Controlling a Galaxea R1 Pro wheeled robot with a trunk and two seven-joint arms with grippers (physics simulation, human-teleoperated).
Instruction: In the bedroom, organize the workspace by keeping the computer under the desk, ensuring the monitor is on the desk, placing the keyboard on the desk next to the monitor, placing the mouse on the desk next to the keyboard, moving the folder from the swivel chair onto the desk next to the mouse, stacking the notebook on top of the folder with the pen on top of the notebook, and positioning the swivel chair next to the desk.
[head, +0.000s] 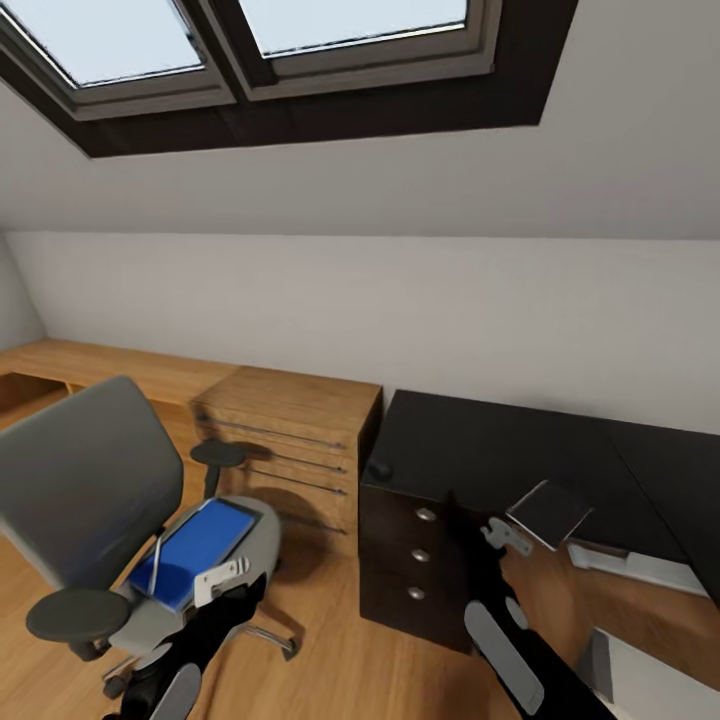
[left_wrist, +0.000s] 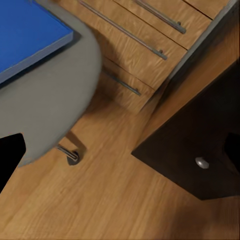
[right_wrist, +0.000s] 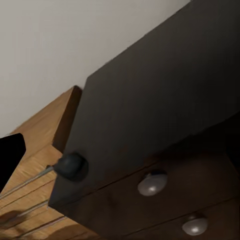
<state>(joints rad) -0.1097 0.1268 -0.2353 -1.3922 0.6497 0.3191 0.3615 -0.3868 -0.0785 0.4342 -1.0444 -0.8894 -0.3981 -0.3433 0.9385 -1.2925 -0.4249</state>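
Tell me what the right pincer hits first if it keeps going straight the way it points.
Most likely the desk: its black top and the drawer unit lie dead ahead in the right wrist view, with the mouse off at the corner. Depth is hard to judge.

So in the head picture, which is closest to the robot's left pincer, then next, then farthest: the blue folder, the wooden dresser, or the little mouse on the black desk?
1. The folder, right beside the left pincer, lying on the swivel chair seat.
2. The wooden dresser, behind the chair, against the wall.
3. The mouse, farther right, at the black desk corner.
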